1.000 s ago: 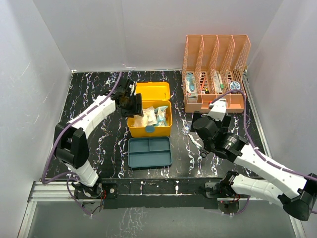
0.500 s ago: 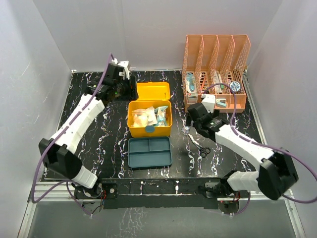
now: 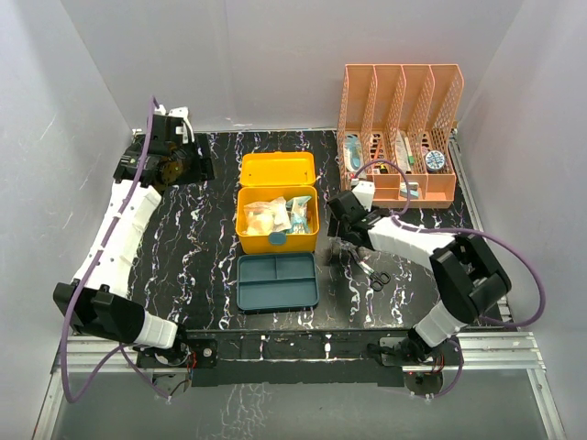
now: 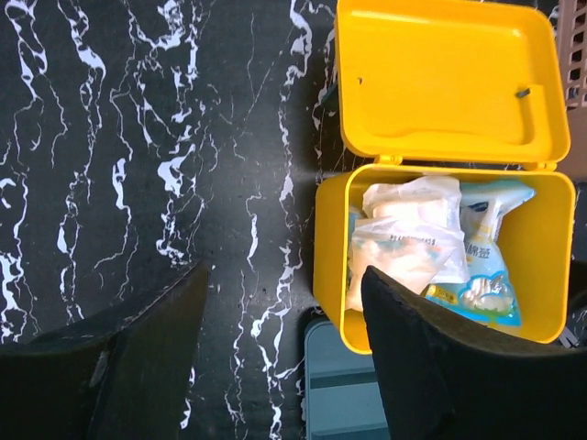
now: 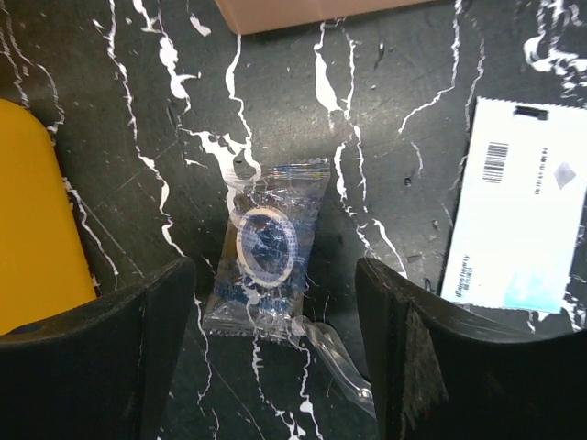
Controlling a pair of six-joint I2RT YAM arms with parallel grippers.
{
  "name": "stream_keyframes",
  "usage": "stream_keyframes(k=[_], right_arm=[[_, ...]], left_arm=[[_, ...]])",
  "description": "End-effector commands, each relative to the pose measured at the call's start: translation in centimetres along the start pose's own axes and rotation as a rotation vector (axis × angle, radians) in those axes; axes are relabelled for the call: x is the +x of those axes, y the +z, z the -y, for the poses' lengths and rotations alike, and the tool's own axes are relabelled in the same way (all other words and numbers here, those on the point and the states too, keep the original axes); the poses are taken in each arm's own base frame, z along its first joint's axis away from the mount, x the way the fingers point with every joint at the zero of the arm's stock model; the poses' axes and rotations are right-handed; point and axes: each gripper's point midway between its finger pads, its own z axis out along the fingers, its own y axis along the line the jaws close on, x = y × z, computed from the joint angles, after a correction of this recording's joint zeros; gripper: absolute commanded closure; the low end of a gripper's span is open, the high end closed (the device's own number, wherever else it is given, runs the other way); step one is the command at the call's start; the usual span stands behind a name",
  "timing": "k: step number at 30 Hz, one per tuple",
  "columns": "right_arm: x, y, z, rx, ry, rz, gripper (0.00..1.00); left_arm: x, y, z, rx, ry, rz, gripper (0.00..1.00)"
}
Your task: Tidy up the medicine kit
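1. Left gripper [image 4: 282, 275]: upper left of the top view, over bare black marble table [image 3: 183, 247]. Jaws are wide and hold nothing.
2. Medicine kit [image 3: 277, 240]: centre of the top view, yellow box with its lid [image 3: 277, 170] hinged open toward the back. White and blue packets [image 3: 271, 215] lie inside.
3. Teal insert tray [image 3: 278, 281]: out of the kit, flat on the table just below it in the frame, compartments bare.
4. Right gripper [image 5: 275, 266]: just right of the kit, low over the table. Jaws are apart on either side of a clear wrapped packet [image 5: 266, 247], fingers not touching it.
5. White barcode sachet [image 5: 523, 206]: right of that packet.
6. Scissors [image 3: 376, 275]: lower right of the gripper.
7. Orange mesh file rack [image 3: 401, 101]: upper right, items in its slots.
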Motion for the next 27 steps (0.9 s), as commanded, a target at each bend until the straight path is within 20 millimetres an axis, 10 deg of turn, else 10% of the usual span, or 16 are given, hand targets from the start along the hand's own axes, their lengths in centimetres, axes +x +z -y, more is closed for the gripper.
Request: stream_keyframes(k=[1, 8, 17, 27], right_arm=[[-1.3, 1.3, -2.2, -0.045, 0.061, 0.041, 0.32], [0.0, 3.0, -2.1, -0.015, 0.047, 0.017, 0.44], [0.0, 2.8, -1.9, -0.009, 0.034, 0.019, 0.87], [-4.3, -4.5, -3.1, -0.058, -0.013, 0.117, 0.90]], left_arm=[[1.6, -0.5, -0.1, 0.024, 0.017, -0.053, 0.33], [1.8, -0.5, -0.2, 0.022, 0.030, -0.053, 0.18], [3.1, 0.1, -1.2, -0.016, 0.057, -0.085, 0.01], [5.2, 0.8, -3.0, -0.051, 0.059, -0.154, 0.01]])
